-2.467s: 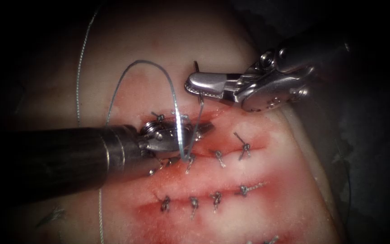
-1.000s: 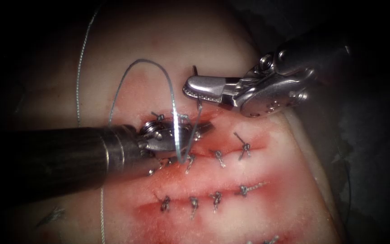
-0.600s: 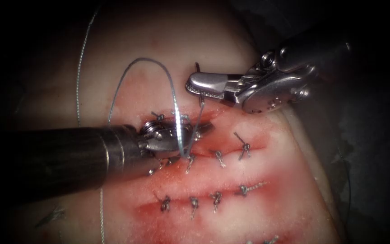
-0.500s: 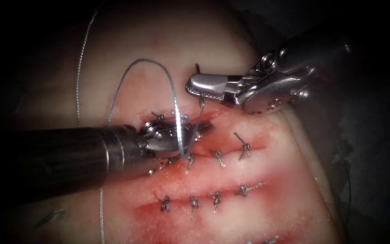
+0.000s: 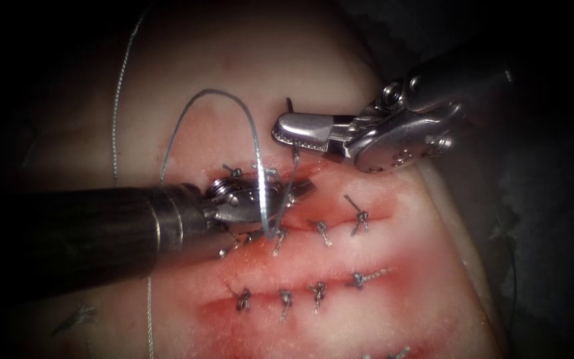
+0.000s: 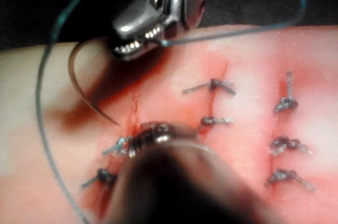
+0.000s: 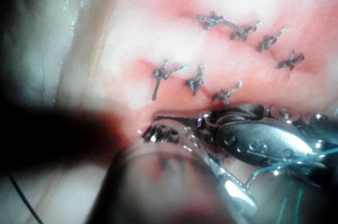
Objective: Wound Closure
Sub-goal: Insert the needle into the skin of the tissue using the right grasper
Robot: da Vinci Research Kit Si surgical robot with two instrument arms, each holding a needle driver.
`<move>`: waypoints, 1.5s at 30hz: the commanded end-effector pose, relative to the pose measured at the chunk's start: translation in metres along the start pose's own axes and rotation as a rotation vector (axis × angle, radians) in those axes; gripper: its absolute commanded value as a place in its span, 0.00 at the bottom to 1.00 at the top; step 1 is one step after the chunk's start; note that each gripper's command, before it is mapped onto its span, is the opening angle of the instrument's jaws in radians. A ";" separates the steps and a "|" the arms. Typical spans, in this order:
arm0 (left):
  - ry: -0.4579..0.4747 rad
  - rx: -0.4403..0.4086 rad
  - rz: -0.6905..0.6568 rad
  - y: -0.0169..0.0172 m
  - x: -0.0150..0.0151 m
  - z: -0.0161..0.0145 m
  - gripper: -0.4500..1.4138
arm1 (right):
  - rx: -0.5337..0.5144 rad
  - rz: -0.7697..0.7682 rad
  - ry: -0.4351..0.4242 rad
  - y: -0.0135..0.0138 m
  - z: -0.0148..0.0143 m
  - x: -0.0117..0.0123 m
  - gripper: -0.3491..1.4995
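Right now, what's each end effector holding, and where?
Right end effector: needle, clamped near its thread end, tip at the cut. Left end effector: cannot tell; thread crosses it.

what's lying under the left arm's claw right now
Under the left claw lies reddened pork tissue with a stitched cut and grey knotted stitches at its edge. A thin pale thread loop crosses over it. The cut directly beneath is covered.

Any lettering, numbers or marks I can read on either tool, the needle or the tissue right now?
None: no readable text in any view.
Right tool's pincer: bare metal with rivets, no lettering; it holds the needle, whose tip is at the tissue.
Left tool's pincer: no marking legible.
Thread and tissue: unmarked.
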 end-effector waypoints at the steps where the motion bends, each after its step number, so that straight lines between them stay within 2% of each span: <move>1: -0.003 -0.001 0.000 -0.0001 -0.0005 0.0008 0.00 | -0.002 -0.002 -0.002 0.0008 0.0005 0.0003 0.00; 45: -0.004 -0.001 0.000 0.0000 -0.0005 0.0008 0.00 | -0.088 0.023 -0.009 0.0043 -0.0002 0.0003 0.00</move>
